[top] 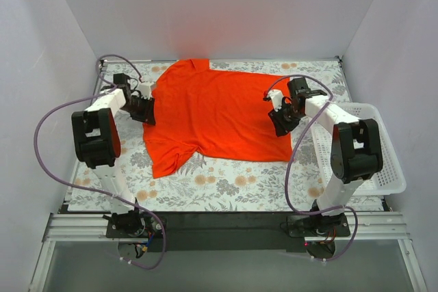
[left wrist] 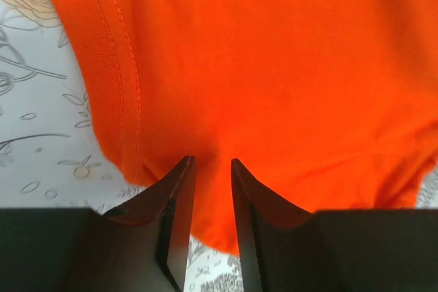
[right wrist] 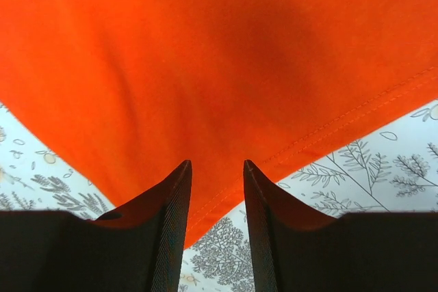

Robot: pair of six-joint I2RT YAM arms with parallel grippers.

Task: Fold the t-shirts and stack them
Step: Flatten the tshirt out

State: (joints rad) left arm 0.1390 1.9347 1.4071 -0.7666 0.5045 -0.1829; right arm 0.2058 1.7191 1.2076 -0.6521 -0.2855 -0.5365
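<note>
One bright orange-red t-shirt (top: 219, 111) lies spread on the floral mat (top: 226, 186), collar at the left and one sleeve reaching toward the front left. My left gripper (top: 145, 109) is at the shirt's left edge. In the left wrist view its jaws (left wrist: 211, 162) are open a little, astride a hemmed fold of the shirt (left wrist: 274, 66). My right gripper (top: 280, 121) is at the shirt's right edge. In the right wrist view its jaws (right wrist: 216, 164) are open over the stitched hem of the shirt (right wrist: 205, 59), with cloth and mat between them.
A white slotted basket (top: 383, 162) stands at the right edge of the mat, beside my right arm. White walls close in the back and sides. A metal rail (top: 219, 227) runs along the near edge.
</note>
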